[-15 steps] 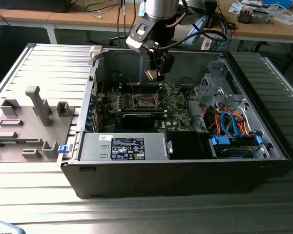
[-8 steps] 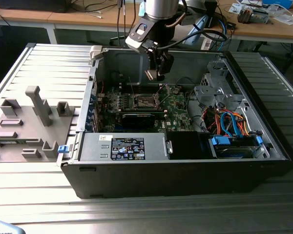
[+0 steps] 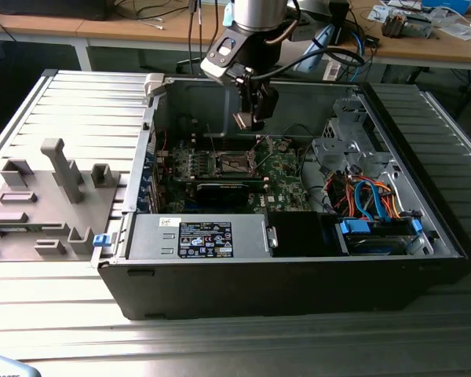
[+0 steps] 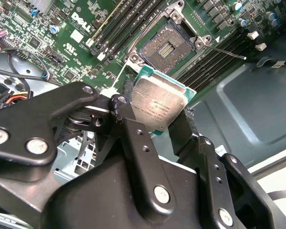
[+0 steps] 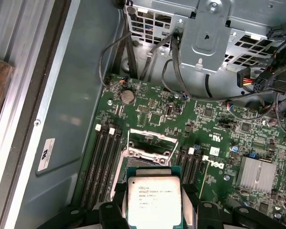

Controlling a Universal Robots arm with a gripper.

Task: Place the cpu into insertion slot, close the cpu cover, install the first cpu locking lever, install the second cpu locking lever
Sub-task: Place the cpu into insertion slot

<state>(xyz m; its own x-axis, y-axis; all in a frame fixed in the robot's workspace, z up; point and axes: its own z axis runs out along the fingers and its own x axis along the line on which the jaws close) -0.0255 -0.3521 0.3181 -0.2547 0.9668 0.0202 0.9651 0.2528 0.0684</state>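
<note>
My gripper (image 3: 249, 119) hangs inside the open computer case, shut on the cpu (image 3: 242, 119), well above the green motherboard. In both wrist views the cpu (image 4: 157, 106) (image 5: 154, 199) shows its silver-grey top, clamped at two edges by the black fingers (image 4: 127, 102). The insertion slot (image 4: 167, 47) lies open below it, its dark contact field bare, and sits at the board's middle in the exterior view (image 3: 234, 162). The cpu cover (image 5: 151, 139) stands swung up at one edge of the slot. Thin wire levers (image 4: 229, 52) stick out beside the slot.
Long memory slots (image 5: 104, 157) flank the socket. A black card (image 3: 224, 192) lies nearer the exterior view's front. A drive cage (image 3: 341, 133) and blue and orange cables (image 3: 373, 200) fill the exterior view's right. A grey fixture (image 3: 55, 196) stands left of the case (image 3: 298, 275).
</note>
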